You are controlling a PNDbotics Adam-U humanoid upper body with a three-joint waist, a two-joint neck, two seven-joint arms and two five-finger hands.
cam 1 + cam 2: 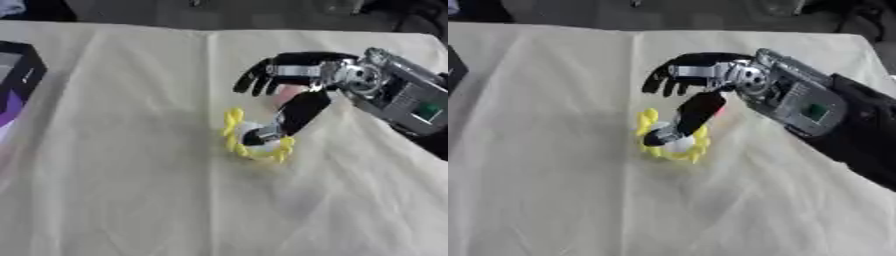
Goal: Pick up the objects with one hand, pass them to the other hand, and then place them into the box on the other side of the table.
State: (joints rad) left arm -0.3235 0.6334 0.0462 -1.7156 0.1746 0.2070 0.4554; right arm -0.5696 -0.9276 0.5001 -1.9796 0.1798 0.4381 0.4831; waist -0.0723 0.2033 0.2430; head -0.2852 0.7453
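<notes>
On creased cloth (114,165), right hand (293,82) hovers above knobbly yellow ring (234,135).

Creased cream tablecloth (114,175) over the whole table

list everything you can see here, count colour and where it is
yellow ring-shaped toy with lobed edge and white centre: one, yellow and white, middle of the table, under the right hand's thumb
dark box with purple side: one, black and purple, at the table's left edge, partly cut off
cream tablecloth: one, cream, creased, covering the whole table
right hand: one, black with silver joints, reaching in from the right, fingers spread above the toy, thumb pointing down towards it
left hand: not in view
</notes>
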